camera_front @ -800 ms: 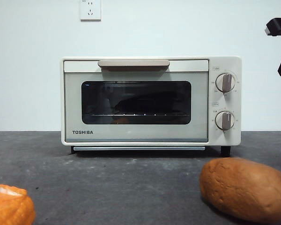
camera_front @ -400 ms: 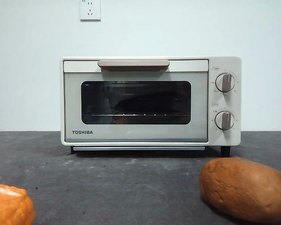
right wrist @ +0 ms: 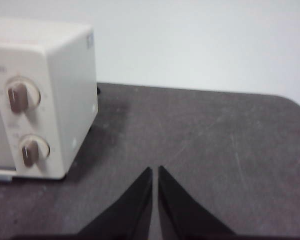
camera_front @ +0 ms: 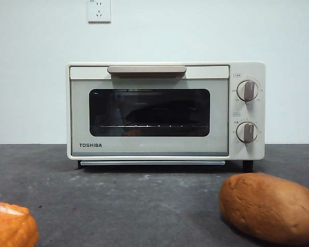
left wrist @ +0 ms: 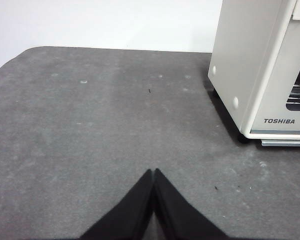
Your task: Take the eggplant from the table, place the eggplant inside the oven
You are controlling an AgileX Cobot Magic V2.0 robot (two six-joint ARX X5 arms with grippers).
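Note:
The cream Toshiba oven point(camera_front: 165, 110) stands at the back of the dark grey table point(camera_front: 144, 206) with its door closed. Behind the dark glass, a long dark shape that looks like the eggplant point(camera_front: 162, 109) lies on the wire rack. In the left wrist view my left gripper point(left wrist: 154, 171) is shut and empty over bare table, to the left of the oven point(left wrist: 250, 65). My right gripper point(right wrist: 155, 169) is also shut and empty, over the table to the right of the oven's knob side point(right wrist: 65, 75). Neither arm shows in the front view.
A brown sweet potato point(camera_front: 270, 206) lies near the front right of the table. An orange corn cob point(camera_front: 10, 225) pokes in at the front left corner. A wall socket point(camera_front: 99, 10) sits on the white wall above the oven.
The black arm tip at the top right corner of the front view has pulled out of sight. The oven, sweet potato and corn have not moved.

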